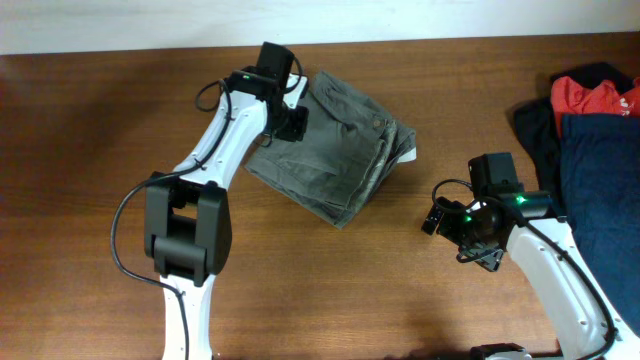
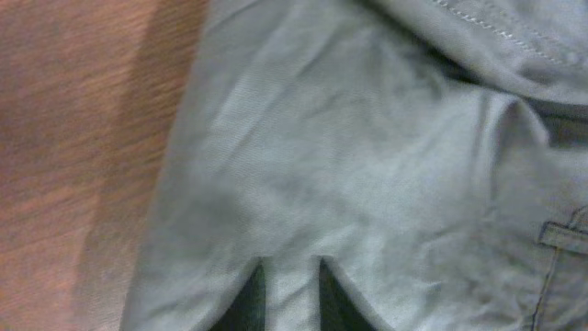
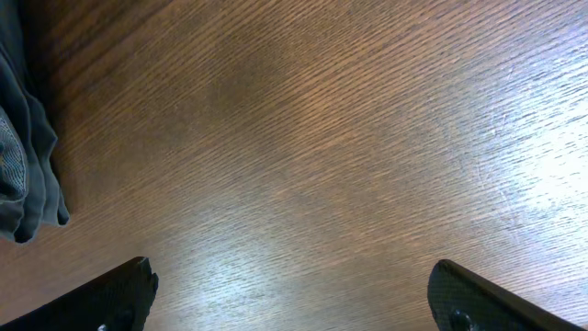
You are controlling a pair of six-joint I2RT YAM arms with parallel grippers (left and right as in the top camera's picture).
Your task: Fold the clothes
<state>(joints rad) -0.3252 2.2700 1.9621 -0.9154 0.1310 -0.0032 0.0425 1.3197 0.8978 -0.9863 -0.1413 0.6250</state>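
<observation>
I'm looking at the wooden table (image 1: 90, 120) with the grey-olive clothes (image 1: 335, 150) lying in a folded bundle around its middle, toward the far edge. A navy garment (image 1: 600, 190) and a red garment (image 1: 590, 95) are heaped at the right-hand edge. My left gripper (image 2: 292, 296) hovers above the bundle's far left side, fingers nearly together and holding nothing, while my right gripper (image 3: 289, 294) hangs over bare wood just right of the bundle, jaws spread wide and holding nothing.

Overhead looks down at a slant on the tabletop (image 1: 90, 130). Left wrist, eleven o'clock, hugs the clothes (image 2: 349, 165); right wrist, four o'clock, glimpses their edge.
</observation>
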